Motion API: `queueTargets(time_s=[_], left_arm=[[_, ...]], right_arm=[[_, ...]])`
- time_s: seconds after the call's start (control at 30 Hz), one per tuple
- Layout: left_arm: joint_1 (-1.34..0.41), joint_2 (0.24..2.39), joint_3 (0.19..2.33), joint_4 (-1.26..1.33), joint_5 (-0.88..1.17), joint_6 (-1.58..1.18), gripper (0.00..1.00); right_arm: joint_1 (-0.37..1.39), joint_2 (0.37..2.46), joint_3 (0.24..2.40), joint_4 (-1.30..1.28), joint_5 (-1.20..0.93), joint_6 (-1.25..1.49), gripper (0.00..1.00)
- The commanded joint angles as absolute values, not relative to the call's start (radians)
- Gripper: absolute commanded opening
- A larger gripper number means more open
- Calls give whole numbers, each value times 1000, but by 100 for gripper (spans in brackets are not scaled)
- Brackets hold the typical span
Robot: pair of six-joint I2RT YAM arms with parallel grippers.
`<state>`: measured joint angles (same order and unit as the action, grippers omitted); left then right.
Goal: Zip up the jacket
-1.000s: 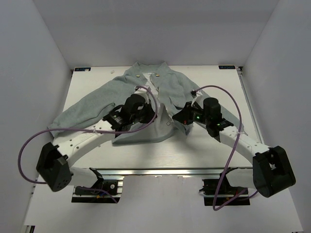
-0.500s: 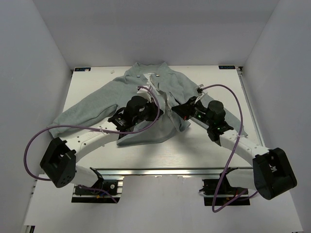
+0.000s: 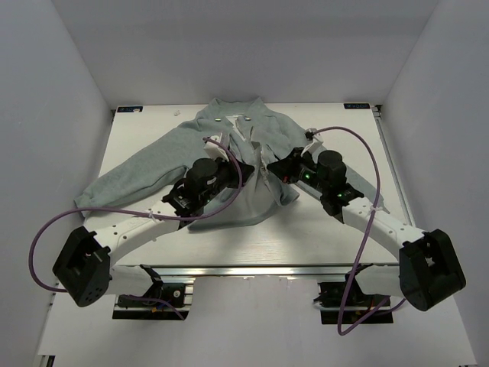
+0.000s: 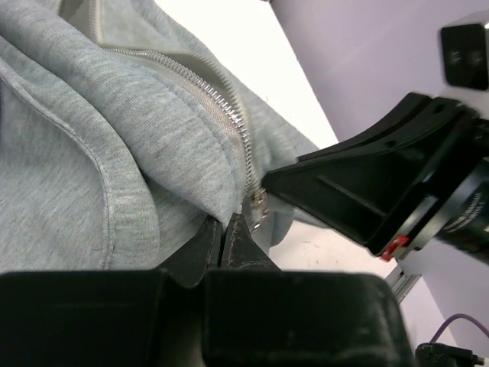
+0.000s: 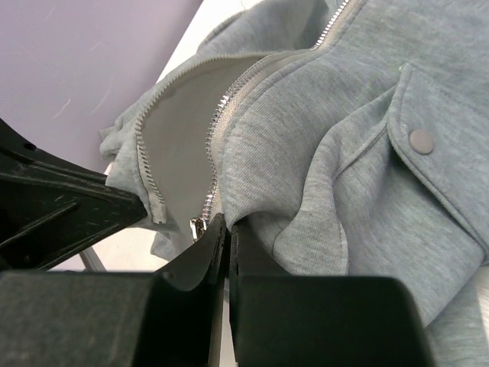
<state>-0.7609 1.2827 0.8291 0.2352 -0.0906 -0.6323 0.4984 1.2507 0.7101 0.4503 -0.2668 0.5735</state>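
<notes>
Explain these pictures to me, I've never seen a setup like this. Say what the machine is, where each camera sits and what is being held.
These are two robot arms bolted at the near edge of a white table, each ending in a two-finger gripper. The wide picture comes from a fixed camera above and behind them. The two close-ups come from cameras on the wrists. A grey-green fleece jacket lies on the table, its front unzipped. The left gripper and right gripper are both shut, each pinching the jacket's front edge beside the zipper, near its lower end.
</notes>
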Motion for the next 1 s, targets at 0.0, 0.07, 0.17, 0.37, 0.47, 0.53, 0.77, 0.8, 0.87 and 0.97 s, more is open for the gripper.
queueTargets(time_s=[0.0, 0.07, 0.17, 0.37, 0.47, 0.53, 0.77, 0.8, 0.87, 0.97], left_arm=[[-762, 1259, 815, 364, -75, -652, 0], [-762, 1267, 831, 342, -90, -664, 0], [-762, 1269, 816, 369, -118, -684, 0], [-762, 1284, 834, 322, -178, -698, 0], [-762, 1284, 824, 334, -183, -706, 0], [-762, 1290, 819, 350, -176, -706, 0], [-762, 1301, 808, 362, -169, -718, 0], [-762, 1299, 808, 361, -173, -719, 0], [-762, 1298, 807, 356, -178, -721, 0], [-762, 1295, 801, 368, -179, -723, 0]], right_arm=[[529, 1267, 738, 489, -209, 595, 0], [543, 1275, 724, 515, -195, 603, 0], [554, 1282, 724, 540, -179, 609, 0], [560, 1256, 696, 578, -152, 623, 0], [561, 1250, 698, 575, -147, 617, 0], [561, 1255, 696, 577, -147, 621, 0], [563, 1275, 703, 592, -156, 627, 0], [564, 1273, 701, 592, -156, 629, 0], [565, 1273, 703, 592, -152, 629, 0], [566, 1273, 707, 584, -147, 624, 0]])
